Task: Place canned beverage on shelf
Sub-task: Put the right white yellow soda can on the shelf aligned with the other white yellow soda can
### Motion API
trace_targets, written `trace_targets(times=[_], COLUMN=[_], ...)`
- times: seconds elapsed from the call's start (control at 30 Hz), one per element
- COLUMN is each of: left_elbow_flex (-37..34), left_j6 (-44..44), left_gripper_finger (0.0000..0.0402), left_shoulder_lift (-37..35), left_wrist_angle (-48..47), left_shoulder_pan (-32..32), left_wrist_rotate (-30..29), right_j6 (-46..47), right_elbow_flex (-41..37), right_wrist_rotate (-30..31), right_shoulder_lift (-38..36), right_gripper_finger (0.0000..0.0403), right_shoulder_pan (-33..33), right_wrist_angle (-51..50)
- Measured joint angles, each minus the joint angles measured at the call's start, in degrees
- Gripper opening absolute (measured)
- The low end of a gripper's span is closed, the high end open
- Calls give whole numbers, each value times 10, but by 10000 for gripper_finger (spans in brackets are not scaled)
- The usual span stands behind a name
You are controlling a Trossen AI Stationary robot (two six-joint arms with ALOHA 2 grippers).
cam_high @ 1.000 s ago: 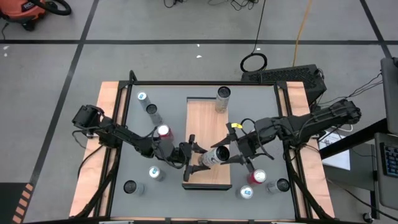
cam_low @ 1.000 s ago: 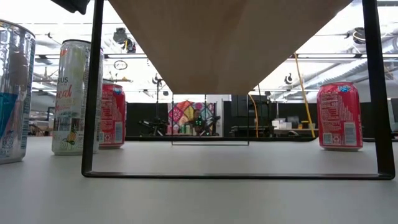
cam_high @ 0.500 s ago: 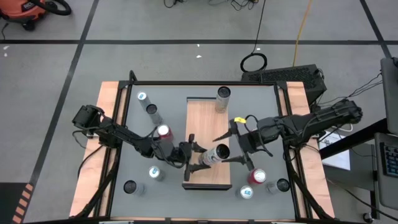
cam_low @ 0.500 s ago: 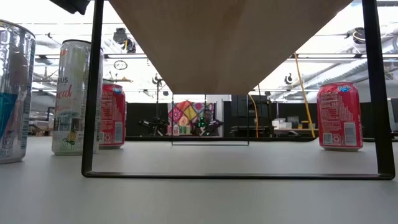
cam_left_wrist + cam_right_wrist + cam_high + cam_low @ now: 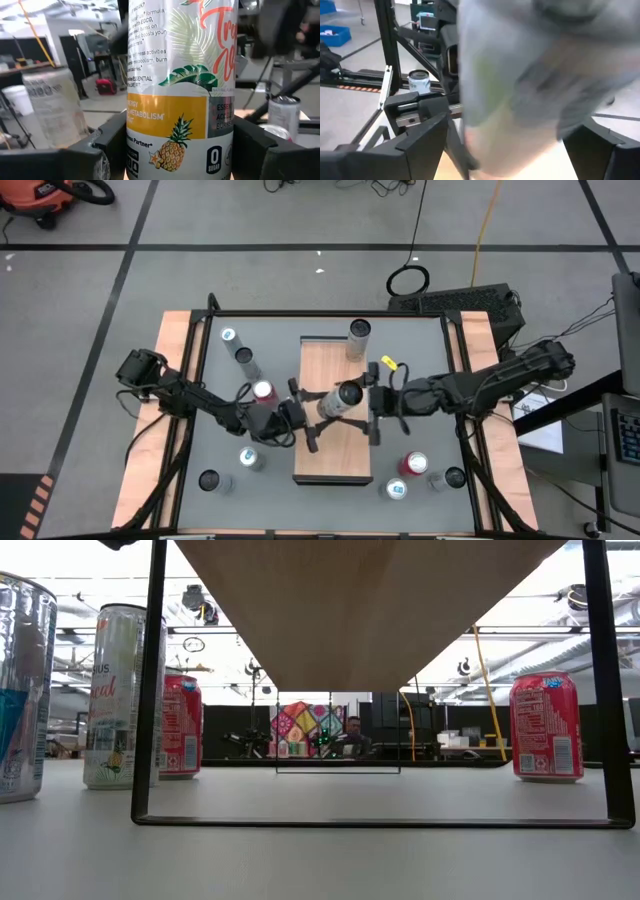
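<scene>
We find the tall white pineapple-print aluminium can [image 5: 341, 398] upright, pinched in the left gripper [image 5: 306, 414] above the light-brown wood-grain shelf [image 5: 335, 459], with the right gripper [image 5: 374, 402] spread just beside it.

Two dark jointed arms, one yellow-tagged.

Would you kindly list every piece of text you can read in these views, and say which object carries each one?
"ENERGY" and "METABOLISM": yellow band of the pineapple can in the left end effector.
"0 SUGAR": same can, near its base.
"ESSENTIAL": small print above the band; the rest is only partly readable.
Tall white can in the low view: lettering cut off, not fully readable.
Red cans' print: too small.
</scene>
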Motion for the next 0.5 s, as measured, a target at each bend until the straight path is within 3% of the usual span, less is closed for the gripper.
trace_targets(times=[0.3, 0.5], left_elbow_flex=[1, 1], left_j6=[22, 50], left_gripper_finger=[250, 250], left_shoulder_lift=[0, -1], left_wrist_angle=[36, 38], left_shoulder_pan=[-11, -23], left_wrist_rotate=[-24, -59], right_j6=[-9, -12], right_elbow_flex=[0, 0], right_wrist_rotate=[5, 23], right_shoulder_lift=[61, 54], right_gripper_finger=[315, 287], right_shoulder_pan=[0, 0], right_wrist_angle=[122, 131])
